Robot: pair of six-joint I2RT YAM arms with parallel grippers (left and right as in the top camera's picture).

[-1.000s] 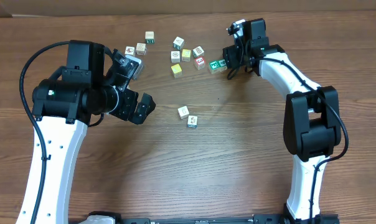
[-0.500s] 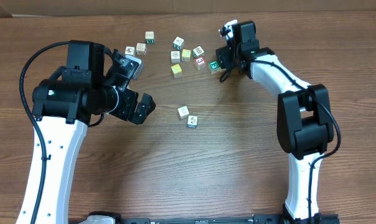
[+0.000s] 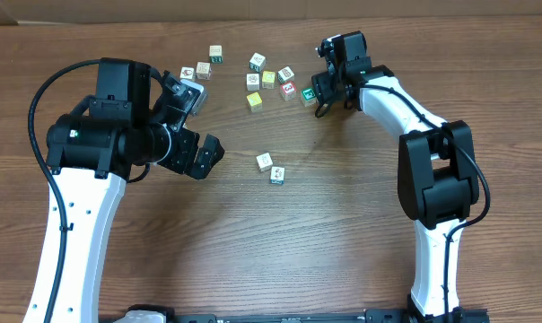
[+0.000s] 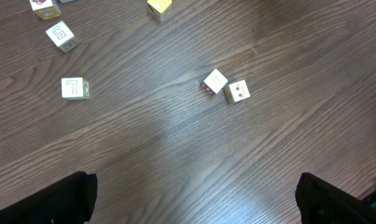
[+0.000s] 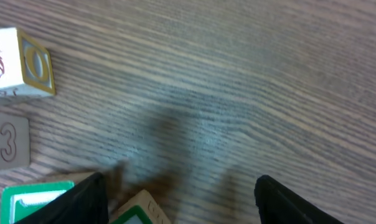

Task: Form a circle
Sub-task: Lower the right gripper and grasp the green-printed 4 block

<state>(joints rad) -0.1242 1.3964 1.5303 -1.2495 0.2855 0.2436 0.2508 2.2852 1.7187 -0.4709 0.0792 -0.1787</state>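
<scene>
Picture cubes (image 3: 268, 78) are scattered loose at the far middle of the wooden table (image 3: 343, 224). The left gripper (image 3: 199, 126) is held spread wide at the left. The right gripper (image 3: 323, 93) is spread too, just right of a green cube (image 3: 309, 92); a green-edged cube (image 5: 137, 214) is seen between its fingers.

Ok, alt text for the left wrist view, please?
Two pale cubes sit side by side, mid-frame, on the dark wooden table. Other loose cubes lie towards the top left; the open left gripper frames the bottom corners.
</scene>
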